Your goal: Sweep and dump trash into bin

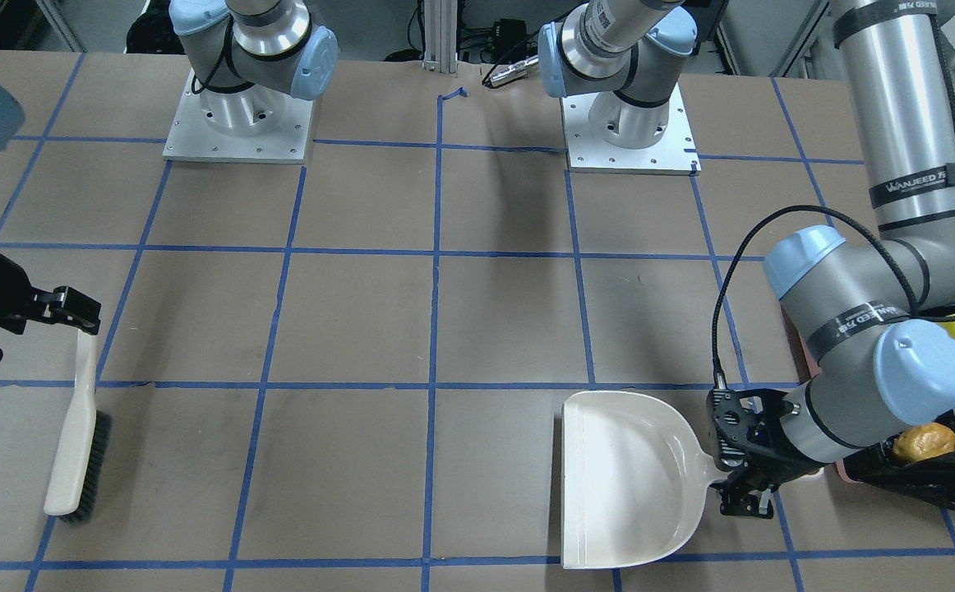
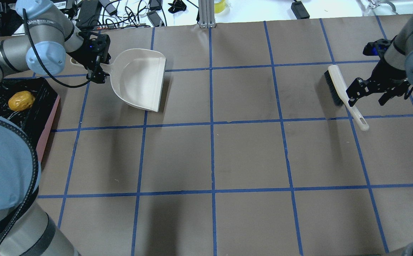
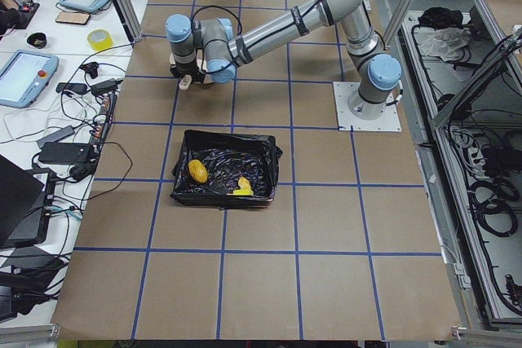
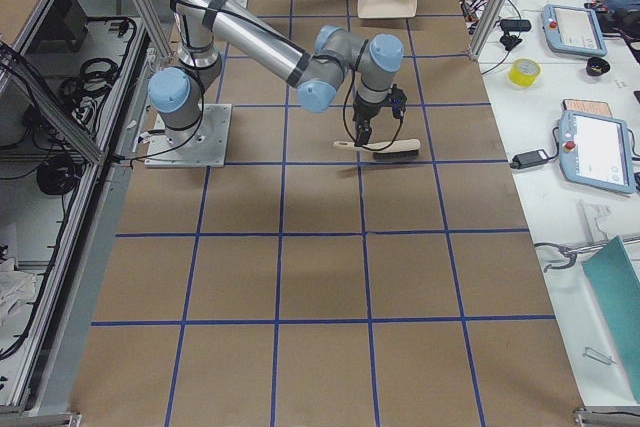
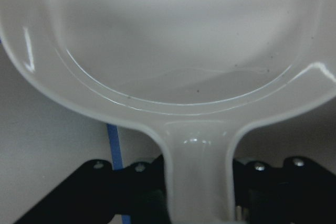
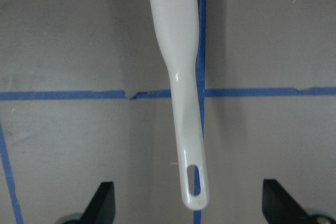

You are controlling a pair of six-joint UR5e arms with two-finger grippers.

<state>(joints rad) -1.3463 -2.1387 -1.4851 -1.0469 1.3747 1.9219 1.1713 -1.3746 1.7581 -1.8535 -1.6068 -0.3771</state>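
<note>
Just beside the bin [image 2: 48, 117], the left end effector [image 2: 100, 73] pinches the dustpan [image 2: 139, 80] handle.

Middle of the table [image 2: 249, 153]: open brown surface is offered across the central squares.
Robot's left, far side: occupied by the dustpan [image 2: 139, 80], whose handle is enclosed by the left gripper [image 2: 100, 73].
Left edge: blocked by the bin [image 2: 52, 117], which is overhung by the left arm [image 1: 872, 329].
Right side: crossed by the brush [image 2: 338, 85]. Its handle is flanked by the right gripper [image 2: 368, 97], with the fingers spread wide and a gap kept on both sides.
</note>
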